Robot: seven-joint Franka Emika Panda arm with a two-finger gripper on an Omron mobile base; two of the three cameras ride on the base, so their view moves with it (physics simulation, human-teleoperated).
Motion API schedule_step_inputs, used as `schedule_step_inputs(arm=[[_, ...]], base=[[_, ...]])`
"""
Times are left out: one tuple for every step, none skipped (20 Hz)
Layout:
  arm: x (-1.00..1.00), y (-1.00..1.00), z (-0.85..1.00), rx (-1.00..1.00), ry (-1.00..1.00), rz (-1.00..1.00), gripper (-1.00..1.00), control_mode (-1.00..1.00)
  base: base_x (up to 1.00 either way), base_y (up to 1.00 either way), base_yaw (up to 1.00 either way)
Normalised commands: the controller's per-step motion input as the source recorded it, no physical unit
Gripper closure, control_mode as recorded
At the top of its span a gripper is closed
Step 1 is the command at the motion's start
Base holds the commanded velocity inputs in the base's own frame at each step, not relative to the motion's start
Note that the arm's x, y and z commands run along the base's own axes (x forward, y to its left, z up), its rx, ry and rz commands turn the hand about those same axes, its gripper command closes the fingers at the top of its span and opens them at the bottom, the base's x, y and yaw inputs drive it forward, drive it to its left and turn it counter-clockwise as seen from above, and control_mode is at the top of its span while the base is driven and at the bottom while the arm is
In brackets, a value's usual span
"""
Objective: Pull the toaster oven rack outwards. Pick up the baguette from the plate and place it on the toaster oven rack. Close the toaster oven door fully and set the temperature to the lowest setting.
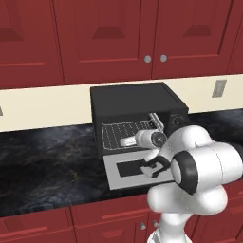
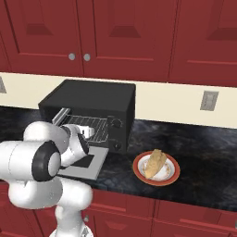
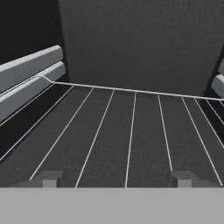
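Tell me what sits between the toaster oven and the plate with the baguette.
Nothing: in the right base view, bare dark counter separates the toaster oven from the plate.

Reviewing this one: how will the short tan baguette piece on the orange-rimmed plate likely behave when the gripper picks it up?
The short tan-golden baguette piece looks chunky and rigid, so it will probably lift without sagging. Its rounded, elongated shape may let it roll or pivot between narrow fingers. It lies loose on the round white plate with the orange-red rim, so a glancing touch could probably slide it.

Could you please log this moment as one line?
door: open flat | gripper: open at rack | baguette: on plate
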Motion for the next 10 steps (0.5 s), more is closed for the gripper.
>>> schedule_step_inputs(arm=[[-0.36, 0.37, -0.36, 0.0, 0.96, 0.13, -1.0, -1.0], [-0.44, 0.39, -0.26, 0.0, 1.0, 0.13, -1.0, -1.0], [-0.58, 0.41, -0.15, 0.0, 1.0, 0.11, -1.0, -1.0], [-0.72, 0.44, -0.06, 0.0, 1.0, 0.08, -1.0, -1.0], [-0.8, 0.44, 0.0, 0.0, 1.0, 0.04, -1.0, -1.0], [-0.94, 0.43, 0.0, 0.0, 1.0, 0.01, -1.0, -1.0], [-0.93, 0.39, 0.0, 0.0, 1.0, 0.0, -1.0, -1.0], [-1.0, 0.36, 0.0, 0.0, 1.0, 0.0, -1.0, -1.0], [-1.0, 0.34, 0.0, 0.0, 1.0, 0.0, -1.0, -1.0], [-1.0, 0.31, 0.0, -0.02, 1.0, 0.0, -1.0, -1.0]], base=[[0.0, 0.0, 0.0], [0.0, 0.0, 0.0], [0.0, 0.0, 0.0], [0.0, 0.0, 0.0], [0.0, 0.0, 0.0], [0.0, 0.0, 0.0], [0.0, 0.0, 0.0], [0.0, 0.0, 0.0], [0.0, 0.0, 0.0], [0.0, 0.0, 0.0]])
